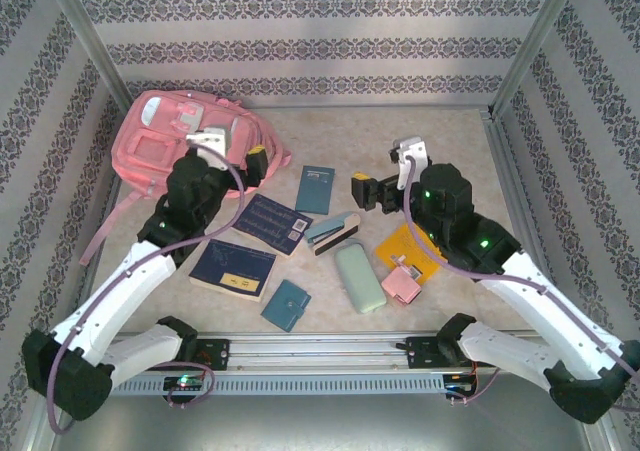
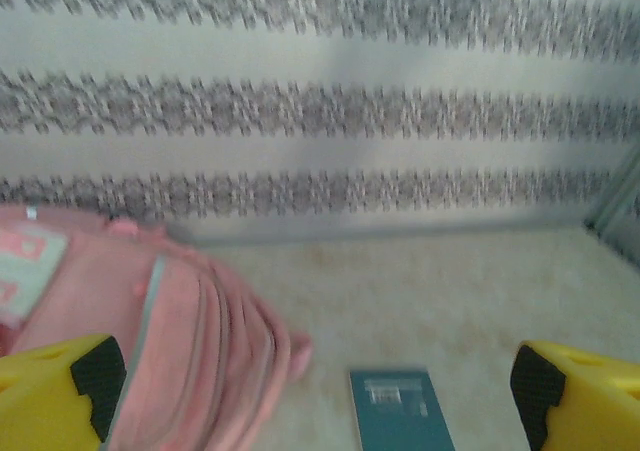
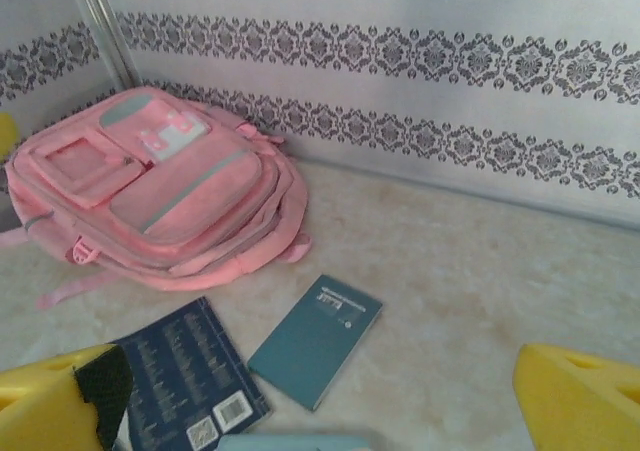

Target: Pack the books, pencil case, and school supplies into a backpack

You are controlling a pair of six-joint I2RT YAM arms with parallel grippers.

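The pink backpack (image 1: 165,136) lies closed at the back left, also in the left wrist view (image 2: 170,341) and the right wrist view (image 3: 170,186). My left gripper (image 1: 260,163) hovers open at its right edge (image 2: 316,389), empty. A teal notebook (image 1: 318,188) (image 2: 400,413) (image 3: 315,339) lies just beyond. My right gripper (image 1: 362,191) (image 3: 320,399) is open and empty above the stapler (image 1: 333,231). Two navy books (image 1: 272,223) (image 1: 233,268), a small teal notebook (image 1: 286,304), the mint pencil case (image 1: 360,277), a pink squarish item (image 1: 402,285) and a yellow-orange book (image 1: 410,253) lie mid-table.
Patterned walls close the table at the back and both sides, with metal posts (image 1: 520,61) at the corners. A rail (image 1: 320,351) runs along the near edge between the arm bases. Bare tabletop (image 1: 440,131) lies at the back right.
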